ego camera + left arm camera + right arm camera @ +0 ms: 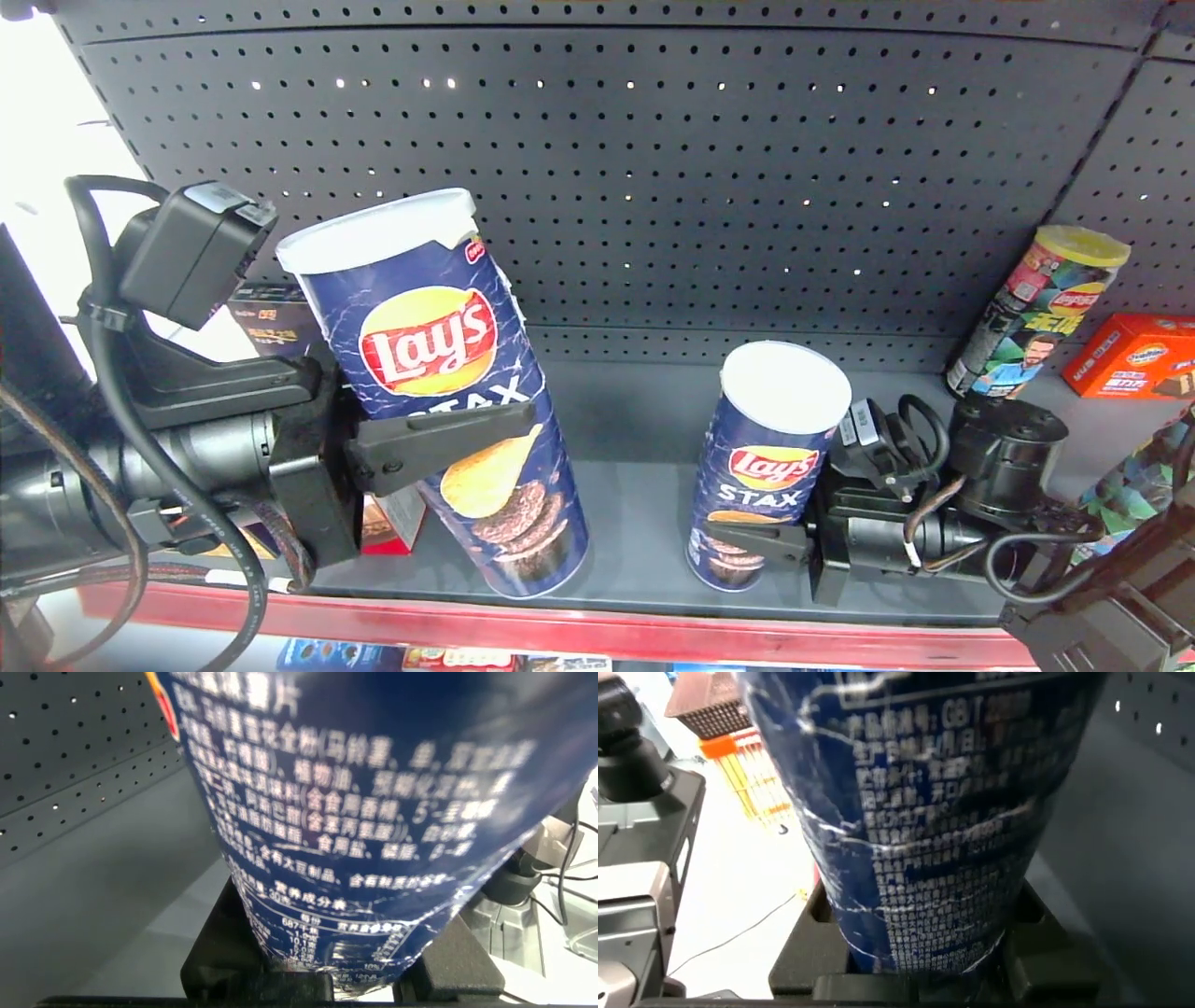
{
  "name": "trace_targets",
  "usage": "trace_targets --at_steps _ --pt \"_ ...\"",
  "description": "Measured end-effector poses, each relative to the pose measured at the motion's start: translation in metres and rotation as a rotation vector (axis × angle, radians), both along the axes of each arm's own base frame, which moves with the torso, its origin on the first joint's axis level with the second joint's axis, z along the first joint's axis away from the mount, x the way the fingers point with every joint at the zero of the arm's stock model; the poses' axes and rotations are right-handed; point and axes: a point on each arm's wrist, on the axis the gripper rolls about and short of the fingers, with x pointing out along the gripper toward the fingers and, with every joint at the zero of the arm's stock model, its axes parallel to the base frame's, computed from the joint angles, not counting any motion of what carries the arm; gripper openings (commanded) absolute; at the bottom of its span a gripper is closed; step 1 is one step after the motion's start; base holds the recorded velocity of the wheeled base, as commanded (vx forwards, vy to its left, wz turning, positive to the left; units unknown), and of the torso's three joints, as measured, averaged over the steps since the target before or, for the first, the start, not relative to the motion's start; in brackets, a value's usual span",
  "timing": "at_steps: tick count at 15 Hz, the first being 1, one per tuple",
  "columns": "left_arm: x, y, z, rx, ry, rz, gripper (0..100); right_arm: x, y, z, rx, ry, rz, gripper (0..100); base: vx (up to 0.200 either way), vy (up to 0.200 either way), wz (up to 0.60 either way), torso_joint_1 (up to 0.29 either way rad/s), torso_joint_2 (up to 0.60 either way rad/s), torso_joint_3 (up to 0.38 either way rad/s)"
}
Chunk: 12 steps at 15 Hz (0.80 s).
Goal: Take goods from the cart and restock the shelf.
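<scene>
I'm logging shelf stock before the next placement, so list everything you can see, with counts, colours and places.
blue chip cans: 2, dark blue, white lids; left can tilted, right can upright, near the shelf front
yellow-lidded can: 1, multicoloured, far right, tilted by the pegboard
orange box: 1, orange, right edge
dark box: 1, dark, behind the left arm
red box: 1, red and white, below the left gripper
shelf: 1, grey, red front edge
pegboard: 1, dark grey, behind
left gripper: black, shut on left can
right gripper: black, shut on right can
</scene>
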Motion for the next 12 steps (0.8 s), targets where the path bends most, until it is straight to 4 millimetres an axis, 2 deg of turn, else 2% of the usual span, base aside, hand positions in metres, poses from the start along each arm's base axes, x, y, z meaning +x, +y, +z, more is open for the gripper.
trace_targets --at_steps 4,5,12 --pt "0.0007 0.0016 -0.0006 0.001 0.002 0.006 0 0.0034 0.0002 -0.0066 -0.010 0.017 -0.006 0 0.000 0.000 0.00 0.000 0.00 0.000" --pt "0.0006 0.0016 -0.0012 0.001 0.003 0.006 0 0.0041 0.0004 -0.0077 -0.012 0.017 -0.007 100 0.000 0.000 0.00 0.000 0.00 0.000" --pt "-0.0003 0.0022 -0.0045 0.007 0.012 0.006 0 0.0044 -0.0041 -0.0092 -0.021 0.007 -0.023 100 0.000 0.000 0.00 0.000 0.00 0.000"
